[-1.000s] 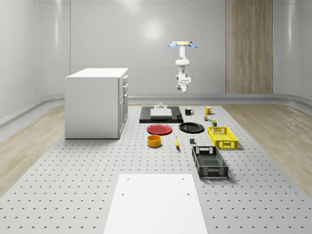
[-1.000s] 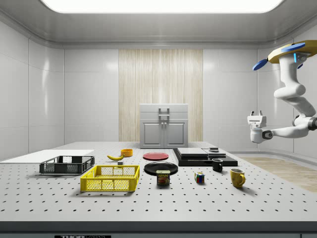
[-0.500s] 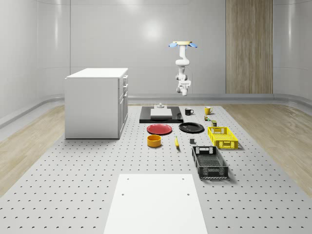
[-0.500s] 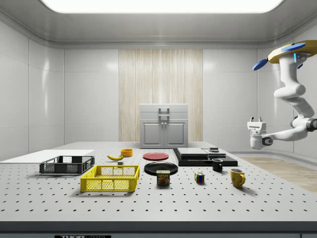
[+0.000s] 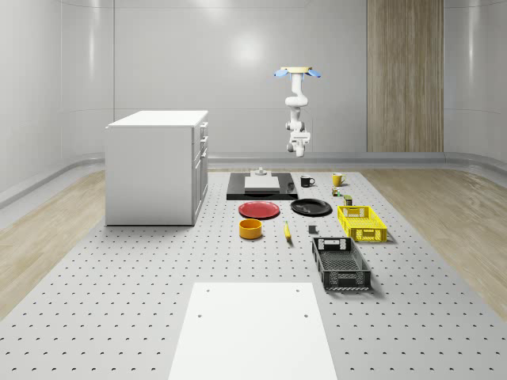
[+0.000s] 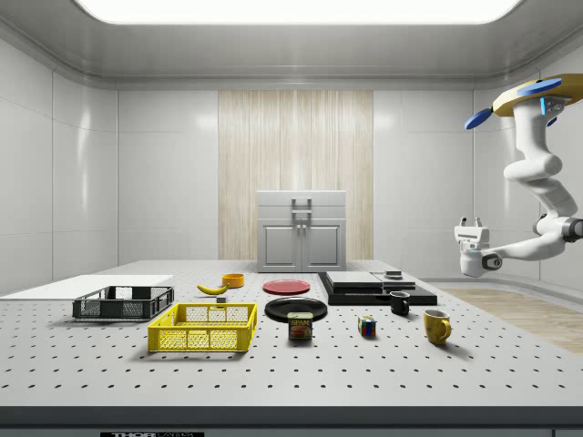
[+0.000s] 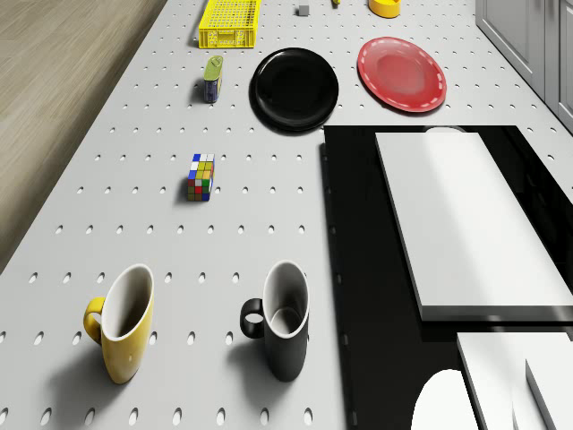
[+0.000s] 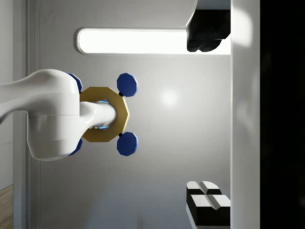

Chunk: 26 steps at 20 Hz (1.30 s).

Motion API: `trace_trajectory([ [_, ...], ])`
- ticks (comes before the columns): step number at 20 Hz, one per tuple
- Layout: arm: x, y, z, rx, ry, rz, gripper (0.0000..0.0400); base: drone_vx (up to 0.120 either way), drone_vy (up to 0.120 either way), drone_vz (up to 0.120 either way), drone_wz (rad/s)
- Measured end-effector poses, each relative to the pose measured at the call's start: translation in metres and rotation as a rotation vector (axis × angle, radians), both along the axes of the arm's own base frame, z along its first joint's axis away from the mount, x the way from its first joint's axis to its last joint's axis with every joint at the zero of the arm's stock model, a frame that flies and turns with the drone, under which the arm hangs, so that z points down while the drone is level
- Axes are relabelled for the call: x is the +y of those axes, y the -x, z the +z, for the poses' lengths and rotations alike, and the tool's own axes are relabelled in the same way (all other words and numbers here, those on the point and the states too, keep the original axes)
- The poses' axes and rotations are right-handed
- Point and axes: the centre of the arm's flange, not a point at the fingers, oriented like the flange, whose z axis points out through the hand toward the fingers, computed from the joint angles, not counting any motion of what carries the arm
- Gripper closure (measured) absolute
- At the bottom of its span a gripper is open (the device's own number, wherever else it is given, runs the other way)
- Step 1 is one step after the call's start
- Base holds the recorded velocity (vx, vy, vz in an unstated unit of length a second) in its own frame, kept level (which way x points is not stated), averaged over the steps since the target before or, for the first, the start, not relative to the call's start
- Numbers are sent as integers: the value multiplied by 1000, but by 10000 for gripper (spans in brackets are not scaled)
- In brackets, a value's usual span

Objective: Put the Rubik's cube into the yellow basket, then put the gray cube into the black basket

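Rubik's cube (image 6: 366, 326) on table, well below raised pincer (image 6: 470, 221).

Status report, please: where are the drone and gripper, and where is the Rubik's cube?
Drone hovers off the table's far end, gripper pointing up, holding nothing. Rubik's cube on the table, untouched. Yellow basket beyond the can.

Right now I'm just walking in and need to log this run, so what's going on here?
The drone hovers high past the table's far end at the side view's right, its arm bent down and forward. The gripper points upward in the air, holding nothing. The Rubik's cube sits on the table between the can and the yellow mug. The yellow basket and black basket hold neither cube. The small gray cube lies near the black basket.
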Motion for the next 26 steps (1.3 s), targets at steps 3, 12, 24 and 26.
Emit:
trace_trajectory([
  [3,0,0,1,-2,0,0,0,0,0,0,0],
  [12,0,1,1,-9,1,0,0,0,0,0,0],
  [24,1,2,1,-18,12,0,0,0,90,0,0],
  [26,2,2,1,-20,17,0,0,0,120,0,0],
])
